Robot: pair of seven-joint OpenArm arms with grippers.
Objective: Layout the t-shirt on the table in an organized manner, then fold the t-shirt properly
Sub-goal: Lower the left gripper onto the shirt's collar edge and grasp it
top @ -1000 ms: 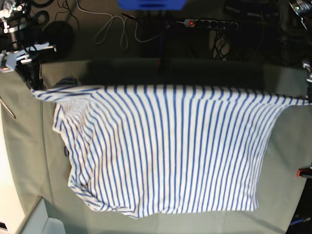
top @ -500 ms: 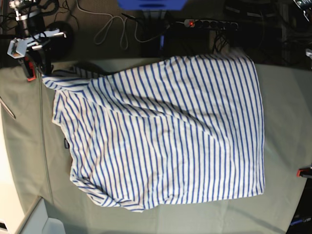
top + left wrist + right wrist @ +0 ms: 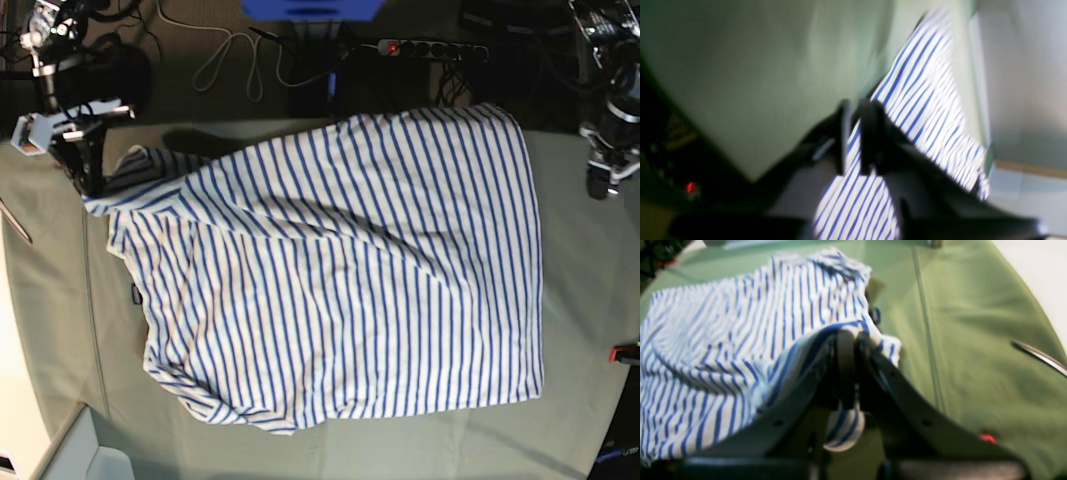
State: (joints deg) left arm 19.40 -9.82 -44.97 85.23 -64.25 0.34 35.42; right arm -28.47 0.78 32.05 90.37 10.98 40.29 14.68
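Observation:
The white, blue-striped t-shirt lies spread over the grey-green table, bunched at its left and bottom-left edges. In the base view my right gripper stands at the shirt's upper left corner. The right wrist view shows that gripper shut on a fold of the t-shirt, with cloth hanging below its fingers. My left gripper hovers off the shirt's upper right corner, apart from the cloth. In the blurred left wrist view its fingers stand slightly apart, and the t-shirt lies beyond them.
Behind the table's far edge lie a power strip with a red light and a white cable. A red clamp sits at the right edge. A thin metal rod lies at the left, and a pale box at the bottom left.
The shirt was stretched between both grippers. The left gripper has let go and pulled away, and that side has dropped onto the table. The right gripper keeps its hold.

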